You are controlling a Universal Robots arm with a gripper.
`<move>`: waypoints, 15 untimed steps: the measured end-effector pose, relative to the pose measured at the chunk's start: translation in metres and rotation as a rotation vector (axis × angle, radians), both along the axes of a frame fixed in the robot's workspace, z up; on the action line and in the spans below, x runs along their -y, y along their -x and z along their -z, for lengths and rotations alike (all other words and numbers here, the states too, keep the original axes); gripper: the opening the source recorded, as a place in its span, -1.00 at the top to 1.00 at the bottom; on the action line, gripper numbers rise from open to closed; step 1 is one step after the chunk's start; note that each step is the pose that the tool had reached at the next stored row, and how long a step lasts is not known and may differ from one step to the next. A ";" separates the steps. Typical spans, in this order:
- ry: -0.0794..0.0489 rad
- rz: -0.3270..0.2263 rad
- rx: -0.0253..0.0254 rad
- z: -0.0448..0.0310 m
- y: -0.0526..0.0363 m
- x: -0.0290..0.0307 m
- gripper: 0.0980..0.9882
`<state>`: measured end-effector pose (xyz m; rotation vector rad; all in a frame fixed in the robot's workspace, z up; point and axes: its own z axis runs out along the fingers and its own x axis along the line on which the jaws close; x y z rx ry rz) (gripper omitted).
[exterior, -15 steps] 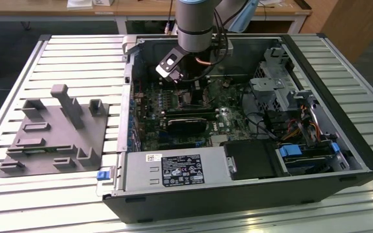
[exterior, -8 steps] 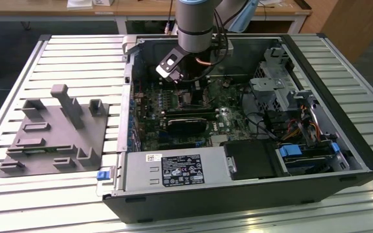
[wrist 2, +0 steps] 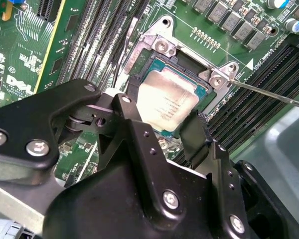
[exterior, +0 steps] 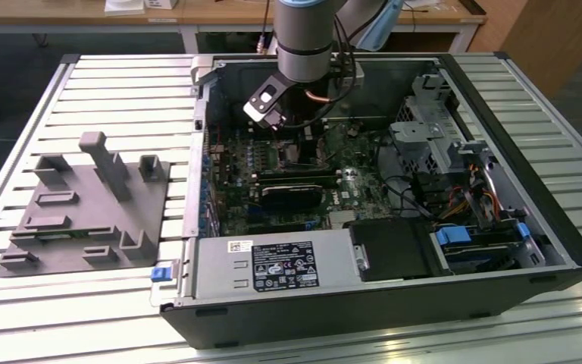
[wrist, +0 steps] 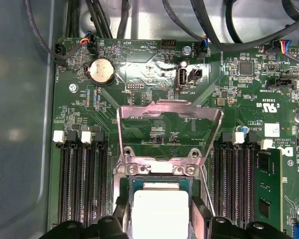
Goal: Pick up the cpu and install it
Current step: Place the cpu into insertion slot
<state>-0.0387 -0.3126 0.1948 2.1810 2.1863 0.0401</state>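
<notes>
The arm [exterior: 306,30] is coming down near-vertical into the open pc case [exterior: 533,250], and the gripper [exterior: 293,144] is pointing down at the board, low over the socket area. In the second wrist view the gripper [wrist 2: 162,108] is sitting right on top of the job. Its black fingers [wrist 2: 193,130] are open around the cpu [wrist 2: 164,99], one at each of two opposite edges, with the pale lid showing between them.

Same picture in the first wrist view: the gripper [wrist: 160,218] is straddling the cpu [wrist: 159,209], fingers clear of the rim on both sides. The cpu is lying flat inside the socket frame [wrist: 159,169], square to it and not tilted.

Just beyond it the metal load plate [wrist: 169,112] is standing hinged open. The thin lever rod [wrist 2: 271,93] is sticking out to one side, clear of the chip. Memory slots [wrist: 82,184] are flanking the socket on both sides, and one memory stick [wrist: 269,186] is sitting in a slot.

Further out on the motherboard [wrist: 139,134], a coin cell [wrist: 102,71] is sitting near the edge. Black cables [wrist: 224,30] are running past that edge.

The case is lying on its side on the slatted table [exterior: 119,83], with the power supply [exterior: 261,269] at its near end. The grey fixture [exterior: 79,205] is sitting on the table at the exterior view's left of the case, well apart from the gripper.
</notes>
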 end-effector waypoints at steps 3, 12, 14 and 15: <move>0.000 0.000 0.0001 -0.0029 0.0000 0.0000 -0.15; 0.000 0.000 -0.0005 -0.0117 0.0000 0.0000 0.30; 0.000 0.000 -0.0008 -0.0131 0.0000 0.0000 0.56; 0.000 0.000 -0.0008 -0.0137 0.0000 0.0000 0.56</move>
